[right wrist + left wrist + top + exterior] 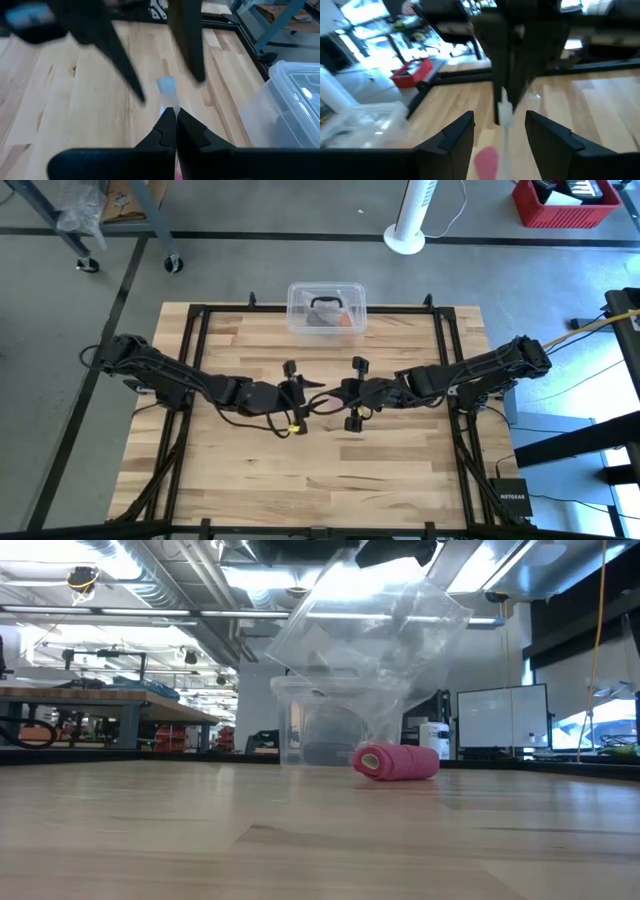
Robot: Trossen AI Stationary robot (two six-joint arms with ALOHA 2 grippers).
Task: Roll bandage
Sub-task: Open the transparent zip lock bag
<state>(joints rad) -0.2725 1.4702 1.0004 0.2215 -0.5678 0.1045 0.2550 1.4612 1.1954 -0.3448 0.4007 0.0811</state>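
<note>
The pink bandage roll [397, 762] lies on its side on the table in front of the clear box; it also shows in the left wrist view [486, 162]. A small clear plastic bag [370, 640] hangs above the roll, and its lower end comes down to it. My right gripper [172, 114] [342, 393] is shut on the bag over the table's middle. My left gripper [500, 119] [300, 393] faces it, open, with one finger on either side of the bag's held edge [504, 111] and apart from it. My right gripper pinches the clear bag's upper edge [167, 90] between its two fingertips. The fingers come slanting down from the table's right. The bag hangs below the fingers, lifted, and its lower end [392, 730] reaches the pink roll. I cannot tell whether the bag touches the roll.
A clear plastic box [327, 308] with a black handle stands at the middle of the table's far edge, right behind the roll [320, 725]. Bare wood [320, 470] lies toward the near edge and at both sides. Black frame rails [200, 330] run along the table's sides.
</note>
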